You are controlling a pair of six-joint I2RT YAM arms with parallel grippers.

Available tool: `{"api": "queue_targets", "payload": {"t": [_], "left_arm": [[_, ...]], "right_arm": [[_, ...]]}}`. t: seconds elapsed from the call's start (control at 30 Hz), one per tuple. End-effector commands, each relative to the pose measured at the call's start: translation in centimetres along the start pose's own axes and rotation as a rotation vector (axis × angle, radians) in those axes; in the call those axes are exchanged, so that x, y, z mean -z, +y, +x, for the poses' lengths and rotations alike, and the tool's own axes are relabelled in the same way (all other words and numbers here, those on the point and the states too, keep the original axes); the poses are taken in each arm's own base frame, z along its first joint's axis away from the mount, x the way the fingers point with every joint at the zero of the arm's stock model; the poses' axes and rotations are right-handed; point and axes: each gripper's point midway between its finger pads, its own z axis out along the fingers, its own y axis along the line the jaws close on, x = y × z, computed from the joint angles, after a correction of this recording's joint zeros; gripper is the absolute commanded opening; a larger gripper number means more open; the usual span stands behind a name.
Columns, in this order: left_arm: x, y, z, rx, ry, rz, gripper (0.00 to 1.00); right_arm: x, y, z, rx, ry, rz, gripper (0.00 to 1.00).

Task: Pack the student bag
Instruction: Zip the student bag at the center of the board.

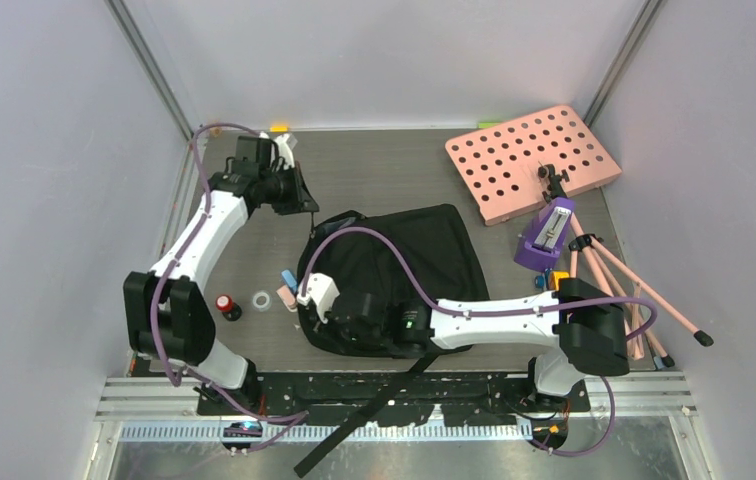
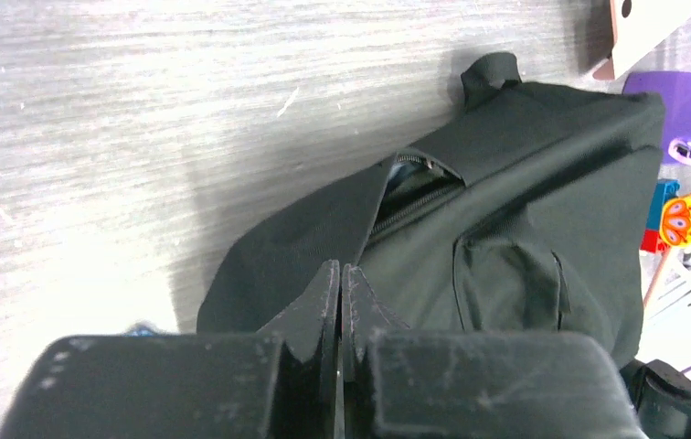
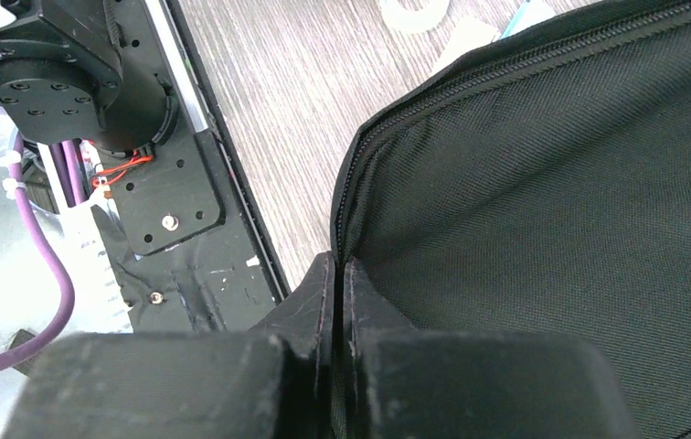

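Observation:
The student bag [image 1: 404, 262] is a black fabric backpack lying flat in the middle of the table. In the left wrist view, a zip slit [image 2: 415, 187] in the student bag [image 2: 525, 183] gapes a little. My left gripper [image 1: 306, 200] hovers off the bag's back-left corner; in its own view the left gripper [image 2: 342, 271] is shut on the bag's zip pull. My right gripper [image 1: 310, 320] reaches across to the bag's near-left edge. There the right gripper [image 3: 336, 267] is shut on the zipped rim of the student bag [image 3: 552, 201].
A red-capped bottle [image 1: 225, 305], a white ring [image 1: 262, 299] and a pink block [image 1: 282, 297] lie left of the bag. A pink holed board [image 1: 532, 160], a purple item [image 1: 546, 238] and pink tripod legs [image 1: 634, 295] stand at the right. A black strap [image 1: 374, 410] trails over the front rail.

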Motion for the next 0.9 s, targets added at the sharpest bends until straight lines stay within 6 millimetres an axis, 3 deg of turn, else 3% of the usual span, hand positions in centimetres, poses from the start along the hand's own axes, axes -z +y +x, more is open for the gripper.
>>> {"api": "queue_targets", "payload": {"t": [0.0,0.2,0.33,0.43,0.57,0.73,0.87], "left_arm": [[-0.6,-1.7,-7.5,-0.078,-0.216,0.026,0.00],[-3.5,-4.3,-8.5,-0.128,-0.199,0.098,0.00],[-5.2,-6.1,-7.3,-0.171,-0.151,0.137,0.00],[-5.4,-6.1,-6.0,-0.159,-0.117,0.150,0.00],[-4.6,-6.7,-4.6,-0.162,-0.058,0.190,0.00],[-4.8,-7.3,-3.1,-0.189,0.001,0.201,0.00],[-5.0,-7.5,-2.1,-0.197,0.030,0.190,0.00]], "right_arm": [[1.8,4.8,-1.6,-0.023,-0.048,-0.185,0.00],[2.1,4.8,-2.5,-0.044,-0.090,-0.185,0.00],[2.3,3.9,-3.4,-0.070,-0.122,-0.132,0.01],[2.7,2.4,-4.2,-0.085,-0.147,-0.048,0.14],[4.3,-1.5,-5.0,-0.081,-0.168,0.142,0.36],[8.9,-7.9,-6.6,-0.107,-0.219,0.384,0.67],[11.5,-12.7,-7.1,-0.219,-0.227,0.432,0.74]]}}
